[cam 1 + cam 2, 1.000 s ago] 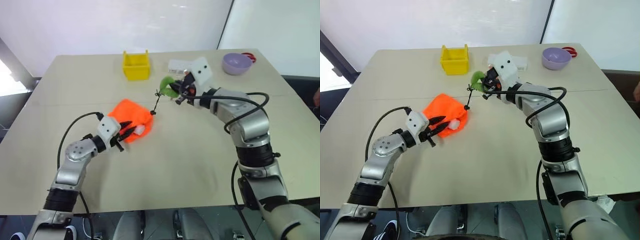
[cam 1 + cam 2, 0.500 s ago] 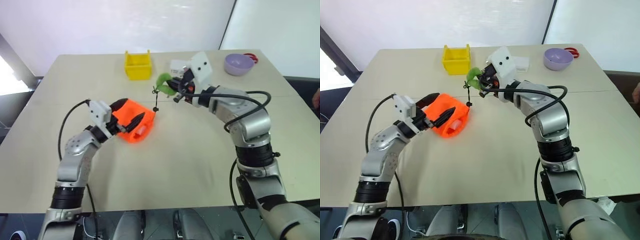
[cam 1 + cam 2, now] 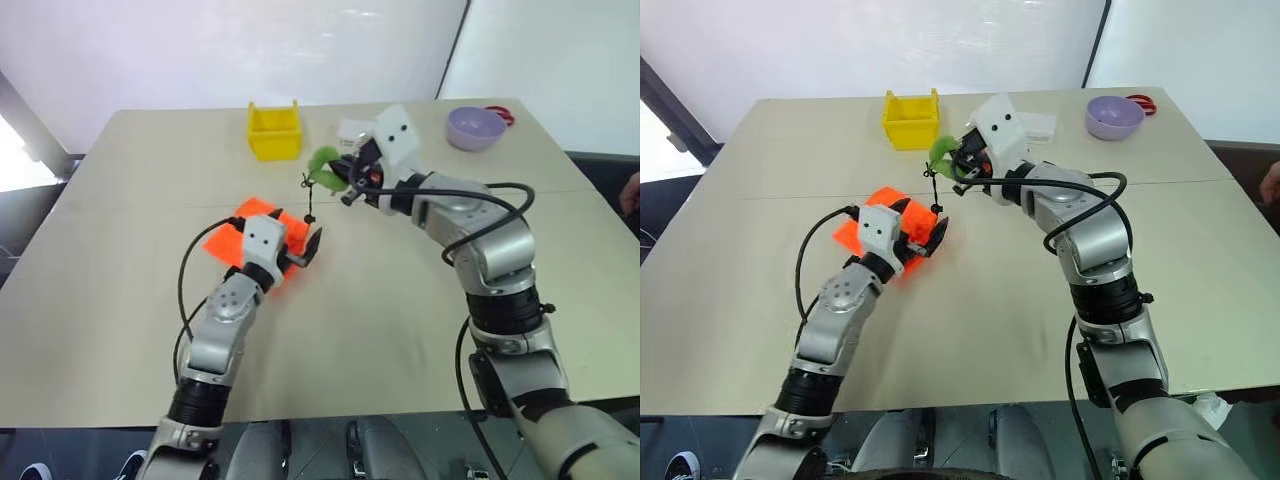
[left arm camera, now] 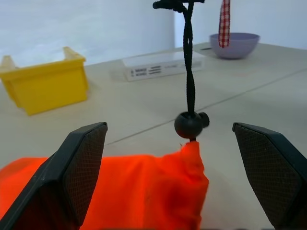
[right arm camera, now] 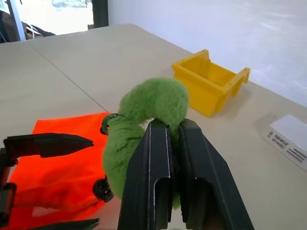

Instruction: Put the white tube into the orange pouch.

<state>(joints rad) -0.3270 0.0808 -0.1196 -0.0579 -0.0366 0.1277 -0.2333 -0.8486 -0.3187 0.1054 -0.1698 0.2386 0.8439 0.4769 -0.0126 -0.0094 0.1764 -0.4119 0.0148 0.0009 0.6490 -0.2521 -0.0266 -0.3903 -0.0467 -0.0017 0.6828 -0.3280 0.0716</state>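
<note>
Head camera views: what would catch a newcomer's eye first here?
The orange pouch lies mid-table, the left gripper wide open over it. Its black cord runs up to a fuzzy green ring, pinched in the right gripper above the table. Behind stand a yellow bin and a purple bowl.

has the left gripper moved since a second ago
Yes. The left gripper has swung toward the robot's right across the orange pouch, from its near left edge to its cord end, closer to the yellow bin. Its jaws opened wider.
</note>
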